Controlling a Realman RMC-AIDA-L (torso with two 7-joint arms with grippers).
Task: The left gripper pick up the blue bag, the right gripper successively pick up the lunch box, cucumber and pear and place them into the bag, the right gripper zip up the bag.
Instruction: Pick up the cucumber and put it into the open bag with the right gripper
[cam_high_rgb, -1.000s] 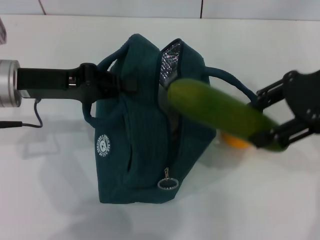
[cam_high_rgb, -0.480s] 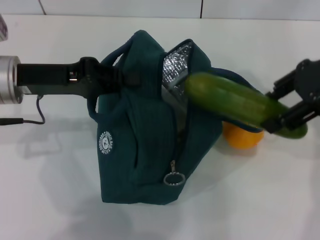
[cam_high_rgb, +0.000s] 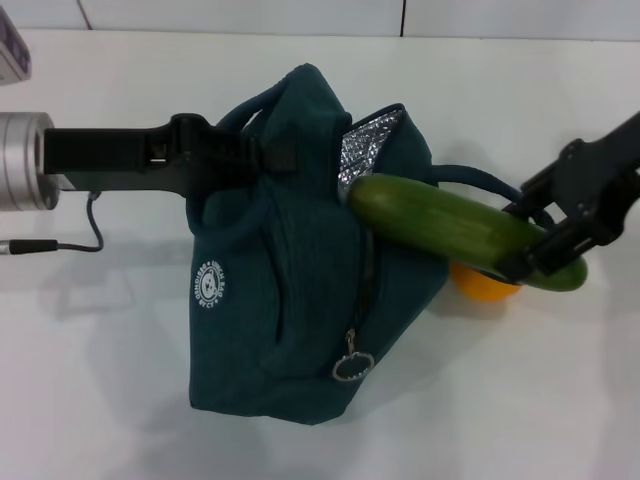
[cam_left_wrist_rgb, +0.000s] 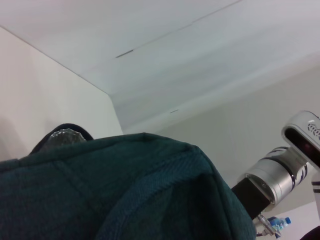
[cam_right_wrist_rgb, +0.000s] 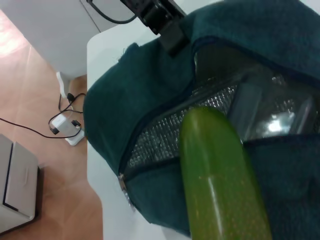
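Cucumber (cam_high_rgb: 460, 228): clamped in your right gripper (cam_high_rgb: 545, 240), its tip at the blue bag (cam_high_rgb: 290, 300) mouth; pear (cam_high_rgb: 478, 285) beside the bag; left gripper (cam_high_rgb: 262, 157) grips the bag top; cucumber step underway; next, push it inside and release.

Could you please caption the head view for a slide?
Right gripper steers cucumber into blue bag held by left gripper.

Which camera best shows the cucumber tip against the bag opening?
Right wrist view: the cucumber tip sits at the blue bag's foil-lined mouth. Head view shows it side-on in the right gripper. Left wrist view shows no cucumber.
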